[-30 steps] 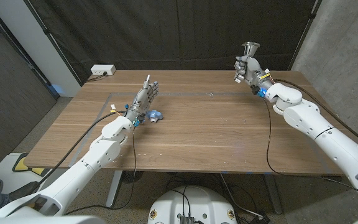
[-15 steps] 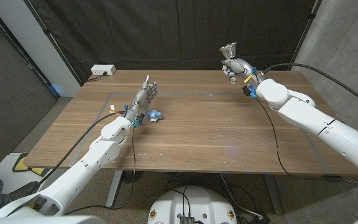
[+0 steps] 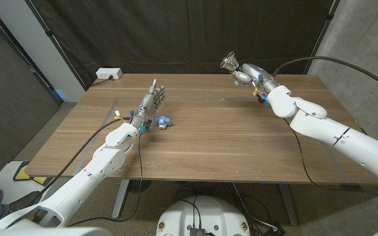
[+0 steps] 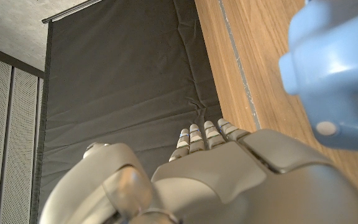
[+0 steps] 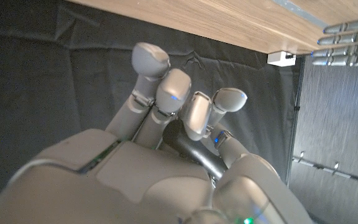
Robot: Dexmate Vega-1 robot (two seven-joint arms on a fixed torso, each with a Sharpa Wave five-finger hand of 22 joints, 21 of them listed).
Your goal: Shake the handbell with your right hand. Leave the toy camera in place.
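Note:
My right hand (image 3: 247, 73) is raised over the table's far right and grips the handbell (image 3: 229, 62) by its dark handle (image 5: 194, 152); the silver bell mouth tilts up and to the left. In the right wrist view the fingers (image 5: 166, 93) curl tightly round that handle. The blue toy camera (image 3: 163, 121) sits on the wooden table (image 3: 228, 144) left of centre, and fills a corner of the left wrist view as a blue body (image 4: 337, 68). My left hand (image 3: 151, 103) stands beside the camera, just to its left, fingers straight and together, holding nothing.
A white power strip (image 3: 108, 74) lies at the table's far left corner. A dark curtain (image 3: 176, 33) hangs behind the table. Cables trail along both arms. A faint taped outline (image 3: 195, 99) marks the tabletop.
My right hand has swung left with the handbell, and the bell has tipped from upright to leaning left. The left hand and toy camera have stayed still.

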